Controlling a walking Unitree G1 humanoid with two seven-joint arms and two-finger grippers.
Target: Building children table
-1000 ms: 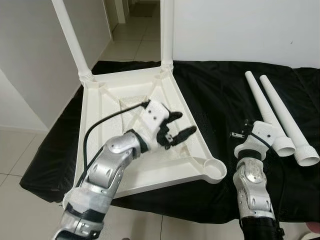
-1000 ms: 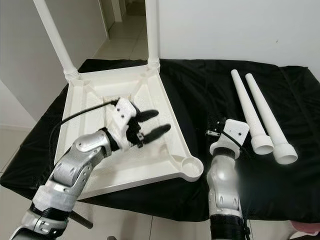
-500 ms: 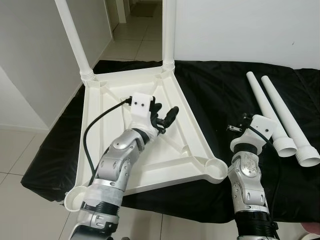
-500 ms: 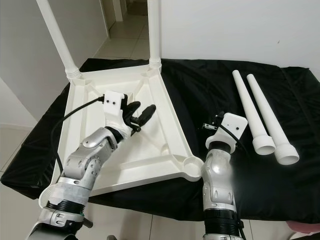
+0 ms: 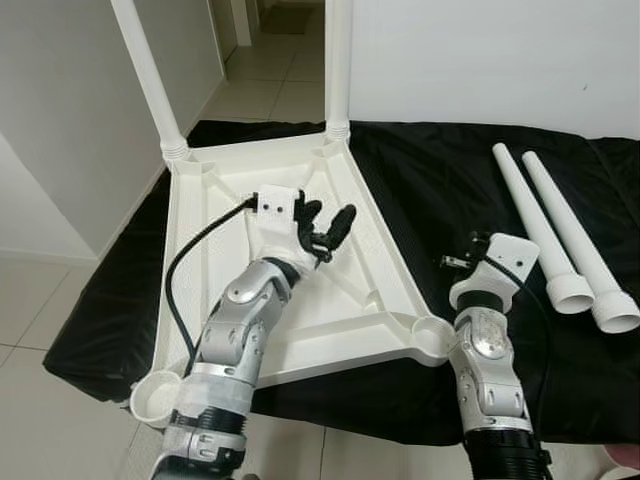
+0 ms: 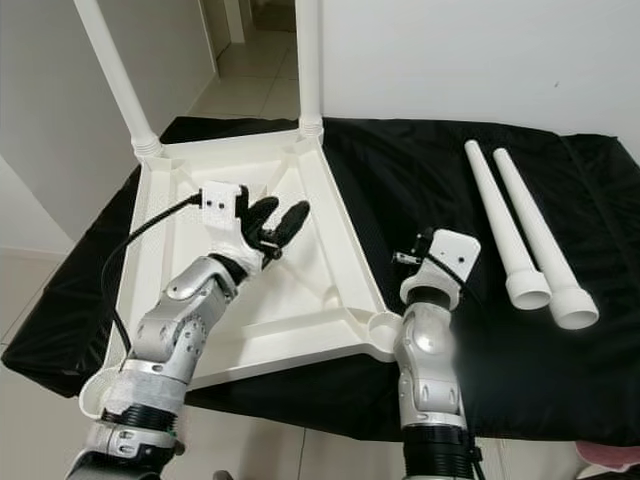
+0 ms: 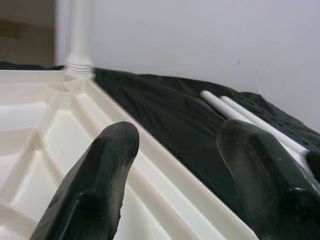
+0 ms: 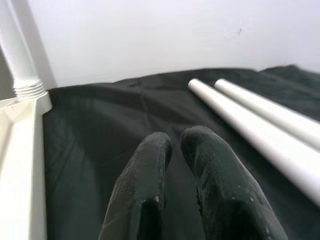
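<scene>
A white plastic children's tabletop (image 5: 200,260) lies upside down on a black cloth. Two white legs (image 5: 150,80) (image 5: 338,60) stand in its far corner sockets. The near right socket (image 5: 432,335) and near left socket (image 5: 157,395) hold nothing. Two loose white legs (image 5: 530,225) (image 5: 575,240) lie side by side on the cloth at the right. My left gripper (image 5: 328,220) hovers open over the tabletop's ribbed underside, holding nothing, fingers (image 7: 107,165) pointing away. My right gripper (image 8: 176,142) is shut and empty above the cloth, between the tabletop's right rim and the loose legs.
The black cloth (image 5: 440,180) covers a low surface with pale tiled floor (image 5: 40,300) to its left and front. A white wall (image 5: 480,60) runs behind it, and a hallway opens at the far left.
My left gripper has moved level and turned from pointing right to pointing away over the tabletop, staying open. My right gripper has shifted a little left, away from the loose legs.
</scene>
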